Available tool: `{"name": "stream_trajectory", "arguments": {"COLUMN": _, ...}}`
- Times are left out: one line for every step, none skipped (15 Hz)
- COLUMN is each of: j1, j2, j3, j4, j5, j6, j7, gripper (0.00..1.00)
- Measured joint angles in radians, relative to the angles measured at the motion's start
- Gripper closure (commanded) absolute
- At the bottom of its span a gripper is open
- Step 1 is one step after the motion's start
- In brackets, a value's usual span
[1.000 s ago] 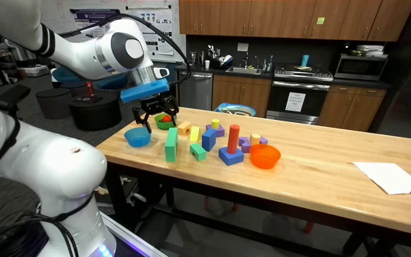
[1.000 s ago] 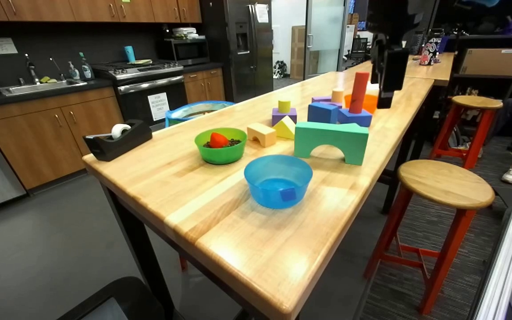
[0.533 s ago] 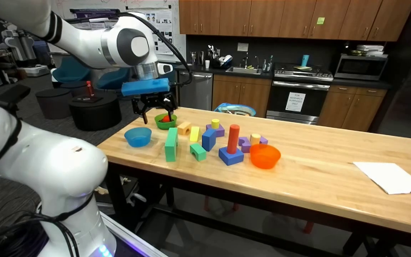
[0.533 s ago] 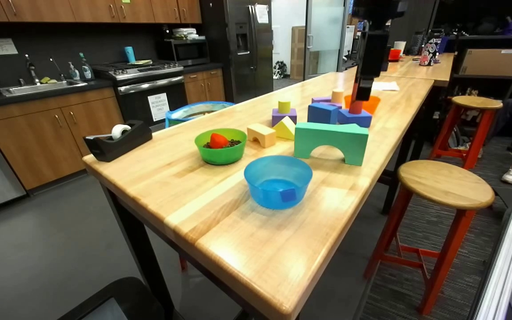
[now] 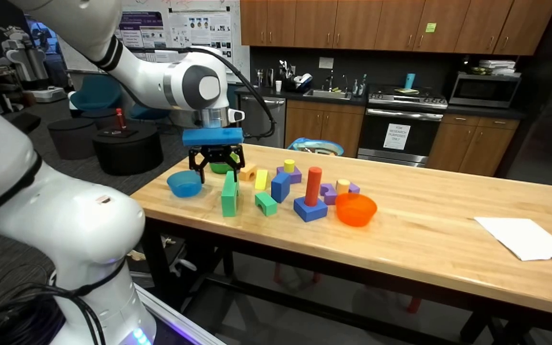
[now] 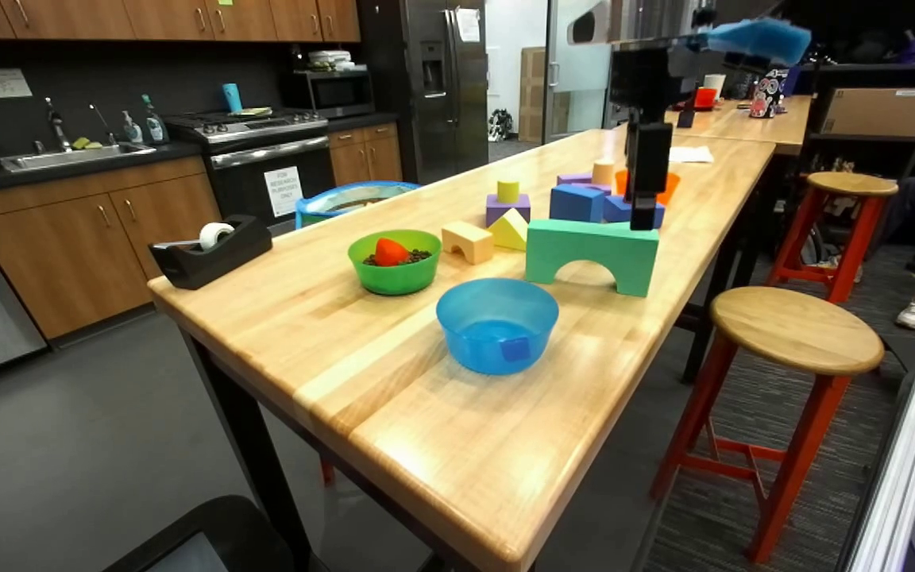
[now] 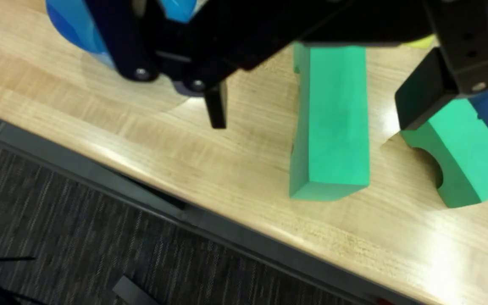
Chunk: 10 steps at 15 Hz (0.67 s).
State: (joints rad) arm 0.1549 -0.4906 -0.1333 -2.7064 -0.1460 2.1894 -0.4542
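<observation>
My gripper [image 5: 219, 180] points down with its black fingers wide apart and nothing held. In the wrist view the large green arch block [image 7: 339, 123] stands below and between the spread fingers [image 7: 216, 110], its long top running up the picture. An exterior view has a finger [image 6: 645, 179] overlapping the right end of that arch [image 6: 592, 238]; contact cannot be told. Beside it, a smaller green arch [image 7: 464, 152] sits partly behind the right finger. The translucent blue bowl [image 6: 497, 326] is close by on the opposite side, and a green bowl [image 6: 394, 274] holds a red object and dark bits.
Around the arch stand a tan arch [image 6: 467, 240], a yellow triangle [image 6: 510, 230], a blue block [image 5: 281, 188] and a red cylinder [image 5: 313, 187] upright on a blue block. Farther along are an orange bowl [image 5: 355, 209] and white paper [image 5: 527, 237]. A tape dispenser [image 6: 211, 250] sits at the table corner.
My gripper has gone from tilted to upright, then shifted toward the large green arch and come down over it. The jaws stay wide apart. Blocks and bowls have not moved.
</observation>
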Motion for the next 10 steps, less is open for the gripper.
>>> {"name": "stream_trajectory", "arguments": {"j1": 0.000, "j2": 0.029, "j3": 0.003, "j4": 0.000, "j5": 0.000, "j6": 0.008, "j7": -0.002, "gripper": 0.00}}
{"name": "stream_trajectory", "arguments": {"j1": 0.000, "j2": 0.054, "j3": 0.008, "j4": 0.001, "j5": 0.000, "j6": 0.014, "j7": -0.002, "gripper": 0.00}}
{"name": "stream_trajectory", "arguments": {"j1": 0.000, "j2": 0.076, "j3": 0.013, "j4": 0.002, "j5": 0.000, "j6": 0.022, "j7": -0.002, "gripper": 0.00}}
{"name": "stream_trajectory", "arguments": {"j1": 0.000, "j2": 0.096, "j3": 0.019, "j4": 0.005, "j5": 0.000, "j6": 0.029, "j7": -0.002, "gripper": 0.00}}
{"name": "stream_trajectory", "arguments": {"j1": -0.001, "j2": 0.110, "j3": 0.025, "j4": 0.013, "j5": 0.000, "j6": 0.031, "j7": -0.001, "gripper": 0.00}}
{"name": "stream_trajectory", "arguments": {"j1": -0.003, "j2": 0.119, "j3": 0.031, "j4": 0.023, "j5": 0.000, "j6": 0.031, "j7": -0.001, "gripper": 0.00}}
{"name": "stream_trajectory", "arguments": {"j1": -0.004, "j2": 0.127, "j3": 0.036, "j4": 0.029, "j5": 0.000, "j6": 0.031, "j7": -0.001, "gripper": 0.00}}
{"name": "stream_trajectory", "arguments": {"j1": -0.005, "j2": 0.134, "j3": 0.039, "j4": 0.036, "j5": 0.000, "j6": 0.031, "j7": -0.001, "gripper": 0.00}}
{"name": "stream_trajectory", "arguments": {"j1": -0.006, "j2": 0.141, "j3": 0.042, "j4": 0.042, "j5": 0.000, "j6": 0.031, "j7": 0.000, "gripper": 0.00}}
{"name": "stream_trajectory", "arguments": {"j1": -0.008, "j2": 0.147, "j3": 0.046, "j4": 0.048, "j5": 0.000, "j6": 0.031, "j7": 0.000, "gripper": 0.00}}
